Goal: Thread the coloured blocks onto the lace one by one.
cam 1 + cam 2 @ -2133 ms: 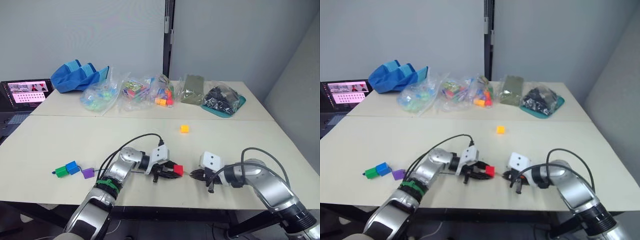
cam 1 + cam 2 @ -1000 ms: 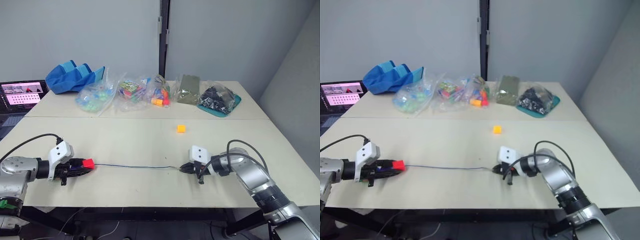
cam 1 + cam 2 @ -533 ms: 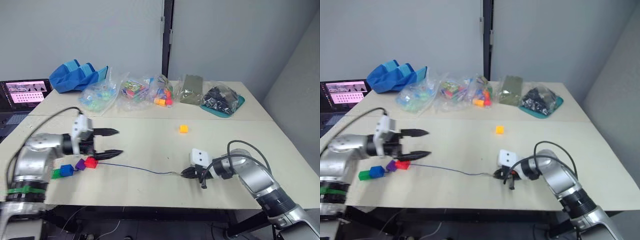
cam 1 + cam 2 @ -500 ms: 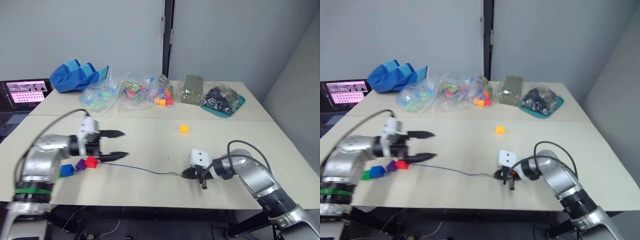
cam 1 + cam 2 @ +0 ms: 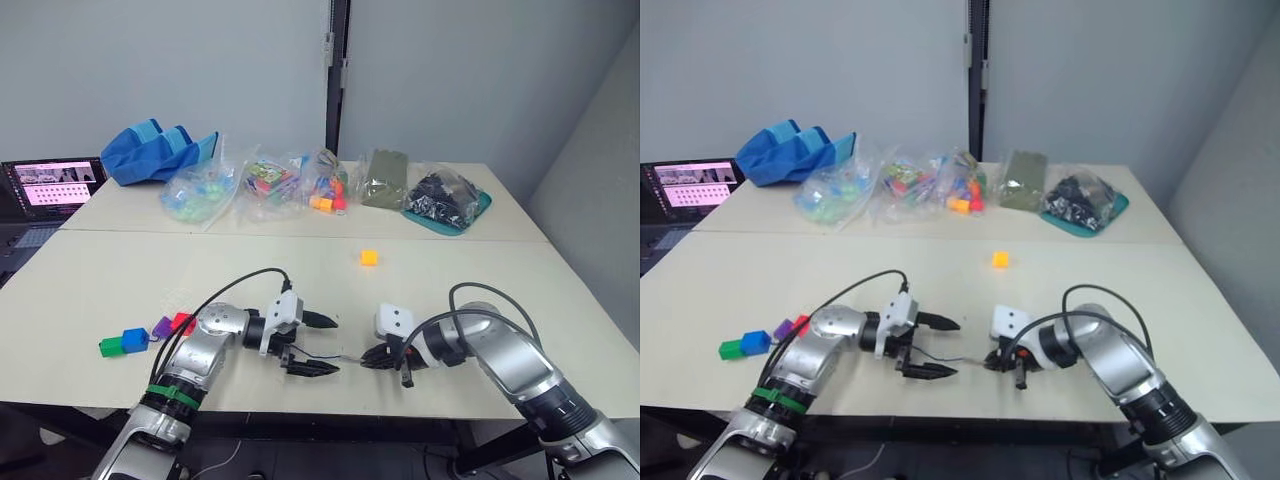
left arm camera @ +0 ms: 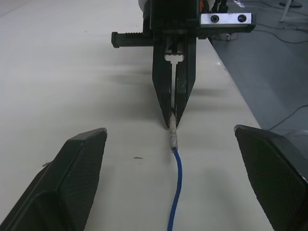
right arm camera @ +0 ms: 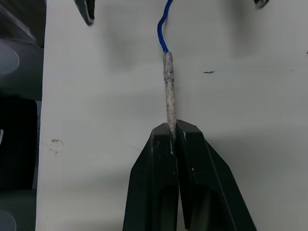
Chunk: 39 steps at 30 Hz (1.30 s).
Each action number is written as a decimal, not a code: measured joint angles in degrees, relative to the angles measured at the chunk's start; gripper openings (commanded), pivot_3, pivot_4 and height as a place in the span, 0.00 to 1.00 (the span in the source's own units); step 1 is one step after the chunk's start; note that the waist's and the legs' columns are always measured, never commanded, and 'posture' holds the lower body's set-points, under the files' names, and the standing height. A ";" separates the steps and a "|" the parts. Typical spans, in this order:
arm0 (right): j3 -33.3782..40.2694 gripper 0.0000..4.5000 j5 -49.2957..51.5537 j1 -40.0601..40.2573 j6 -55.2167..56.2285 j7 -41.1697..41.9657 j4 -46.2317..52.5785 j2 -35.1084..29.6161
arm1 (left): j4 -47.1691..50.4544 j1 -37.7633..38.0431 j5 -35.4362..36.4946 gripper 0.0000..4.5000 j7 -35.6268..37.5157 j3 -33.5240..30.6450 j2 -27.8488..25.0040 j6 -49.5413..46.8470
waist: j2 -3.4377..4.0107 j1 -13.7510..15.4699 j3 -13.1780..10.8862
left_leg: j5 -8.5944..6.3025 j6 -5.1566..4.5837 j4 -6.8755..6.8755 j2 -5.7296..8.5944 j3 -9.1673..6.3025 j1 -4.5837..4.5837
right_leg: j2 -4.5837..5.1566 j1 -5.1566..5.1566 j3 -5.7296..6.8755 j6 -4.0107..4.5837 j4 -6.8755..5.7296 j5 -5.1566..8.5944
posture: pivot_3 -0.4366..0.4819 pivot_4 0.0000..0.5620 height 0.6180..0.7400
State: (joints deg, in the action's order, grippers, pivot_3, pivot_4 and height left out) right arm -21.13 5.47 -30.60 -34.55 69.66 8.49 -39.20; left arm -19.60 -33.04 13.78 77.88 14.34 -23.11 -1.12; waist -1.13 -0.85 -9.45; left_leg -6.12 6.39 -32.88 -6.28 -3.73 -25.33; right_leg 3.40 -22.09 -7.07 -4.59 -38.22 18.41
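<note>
Dark-blue lace (image 6: 176, 183): it lies on the table (image 5: 450, 270); its stiff pale tip (image 7: 168, 91) is pinched in my right gripper (image 7: 173, 137), whose fingers are closed on it.
Left gripper (image 5: 312, 344): wide apart and empty, just beside the tip, with the cord passing between its fingers.
Threaded blocks: green (image 5: 111, 346), blue (image 5: 135, 338), purple (image 5: 162, 326) and red (image 5: 184, 322) sit together, well apart from the tip, on its left.
Yellow-orange block (image 5: 369, 257): loose, beyond the tip.
My advice: I should keep the right grip firm and the tip level, then fetch the yellow-orange block and align its hole with the tip before pushing.
</note>
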 measured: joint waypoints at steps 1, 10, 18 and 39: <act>-0.01 0.00 0.06 0.00 -0.01 -0.02 0.02 -0.02 | -1.06 -0.23 -0.34 0.94 0.06 0.36 0.59 0.54 | 0.00 0.00 0.00 | 0.00 0.00 0.00 0.00 0.00 0.00 | 0.00 0.00 0.00 0.00 0.00 0.00 | 0.48 0.27 1.00; -0.04 0.00 0.35 0.02 -0.15 -0.60 0.09 -0.34 | -5.06 -0.31 -2.34 0.52 0.14 1.28 2.76 3.17 | 0.00 0.01 0.00 | 0.00 0.00 0.00 0.00 0.00 0.00 | 0.00 0.00 0.00 0.00 0.00 0.00 | 0.48 0.27 1.00; -0.08 0.00 0.40 0.03 -0.13 -1.12 0.14 -0.46 | -6.16 -0.31 -2.57 0.52 -0.15 1.29 4.14 3.75 | 0.00 0.02 0.00 | 0.00 0.00 0.01 0.00 0.00 0.00 | 0.00 0.00 0.00 0.00 0.00 0.00 | 0.48 0.27 1.00; 0.02 0.15 0.60 0.24 0.19 -2.31 0.41 -0.41 | -7.98 -1.14 -3.44 0.00 -0.59 1.17 4.72 4.72 | 0.00 0.01 0.00 | 0.00 0.00 0.01 0.01 -0.01 0.00 | 0.00 0.00 0.00 0.00 0.00 0.00 | 0.48 0.27 1.00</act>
State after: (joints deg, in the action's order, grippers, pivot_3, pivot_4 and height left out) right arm -21.10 6.06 -30.36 -34.36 67.34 8.90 -39.61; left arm -27.58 -34.18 10.34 77.30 15.51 -18.38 3.61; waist -1.13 -0.84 -9.45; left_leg -6.11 6.40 -32.87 -6.27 -3.74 -25.33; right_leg 3.40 -22.08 -7.07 -4.59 -38.22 18.41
